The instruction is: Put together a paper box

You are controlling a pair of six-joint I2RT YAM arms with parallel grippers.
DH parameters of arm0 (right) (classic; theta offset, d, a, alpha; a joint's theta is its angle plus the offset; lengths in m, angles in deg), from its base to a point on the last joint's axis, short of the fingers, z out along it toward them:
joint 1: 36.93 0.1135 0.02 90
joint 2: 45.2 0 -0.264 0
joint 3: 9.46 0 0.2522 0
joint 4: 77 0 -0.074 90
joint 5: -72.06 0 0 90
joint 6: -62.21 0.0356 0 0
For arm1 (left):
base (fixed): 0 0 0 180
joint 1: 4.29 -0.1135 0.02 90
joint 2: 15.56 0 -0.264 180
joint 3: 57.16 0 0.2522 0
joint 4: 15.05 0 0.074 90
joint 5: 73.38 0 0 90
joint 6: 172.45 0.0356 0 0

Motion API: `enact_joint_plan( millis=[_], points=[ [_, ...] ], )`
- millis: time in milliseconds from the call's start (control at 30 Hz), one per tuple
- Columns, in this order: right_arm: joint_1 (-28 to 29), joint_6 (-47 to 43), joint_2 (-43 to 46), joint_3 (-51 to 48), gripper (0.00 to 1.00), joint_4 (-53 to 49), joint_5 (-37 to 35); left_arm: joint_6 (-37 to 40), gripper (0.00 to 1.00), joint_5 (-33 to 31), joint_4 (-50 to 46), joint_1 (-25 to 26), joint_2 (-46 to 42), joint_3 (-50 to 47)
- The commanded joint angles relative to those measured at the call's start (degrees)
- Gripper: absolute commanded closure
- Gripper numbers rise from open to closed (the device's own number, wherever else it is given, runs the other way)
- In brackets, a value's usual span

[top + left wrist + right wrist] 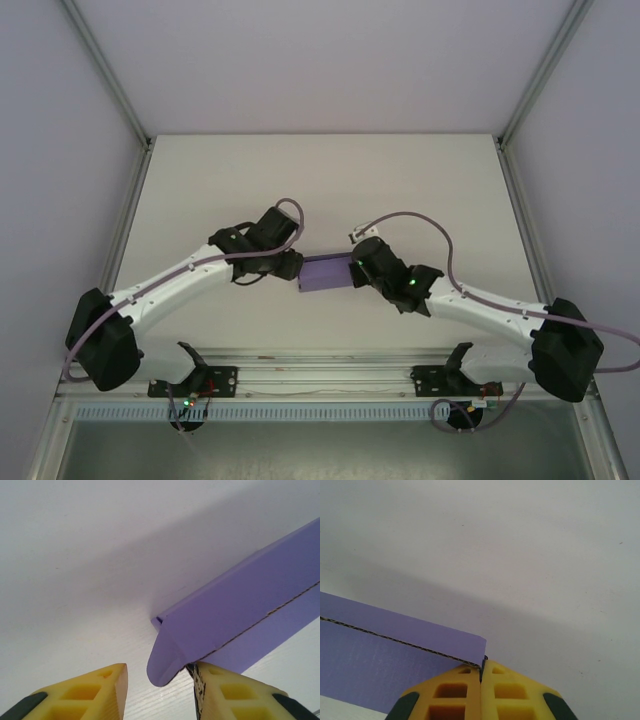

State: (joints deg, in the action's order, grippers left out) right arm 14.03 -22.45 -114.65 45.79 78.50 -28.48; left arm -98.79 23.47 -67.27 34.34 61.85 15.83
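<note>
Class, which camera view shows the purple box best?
Left wrist: the box is close, its folded wall, crease and rounded end flap clear. Top external shows it small, from above; right wrist shows one panel and a cut edge.

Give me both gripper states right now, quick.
left gripper: open, fingers either side of an end flap of the paper box, not clamped.
right gripper: closed, pinching the paper box's wall edge.

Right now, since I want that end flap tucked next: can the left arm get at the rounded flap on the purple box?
Probably yes. The left gripper is open, and the rounded flap of the paper box sits between its fingers, close to one, with nothing else between them.
</note>
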Motion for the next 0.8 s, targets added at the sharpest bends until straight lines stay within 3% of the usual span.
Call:
enact_joint_plan(
  millis=[0,400,567,767],
  points=[
    [0.3,1.0,-0.1,0.5,1.00,-3.3,0.4,1.1,0.62,0.0,2.4,0.3,0.3,-0.8],
    [0.4,1.0,0.2,0.1,1.00,-3.1,1.0,2.4,0.84,-2.6,2.9,0.2,2.4,0.4],
    [0.4,1.3,-0.1,0.0,1.00,-3.3,1.4,1.0,1.00,-2.0,3.8,0.3,1.8,0.9],
    [0.4,0.9,0.1,-0.7,1.00,-3.6,1.1,-0.7,1.00,1.6,0.1,0.4,2.3,4.3]
  ],
)
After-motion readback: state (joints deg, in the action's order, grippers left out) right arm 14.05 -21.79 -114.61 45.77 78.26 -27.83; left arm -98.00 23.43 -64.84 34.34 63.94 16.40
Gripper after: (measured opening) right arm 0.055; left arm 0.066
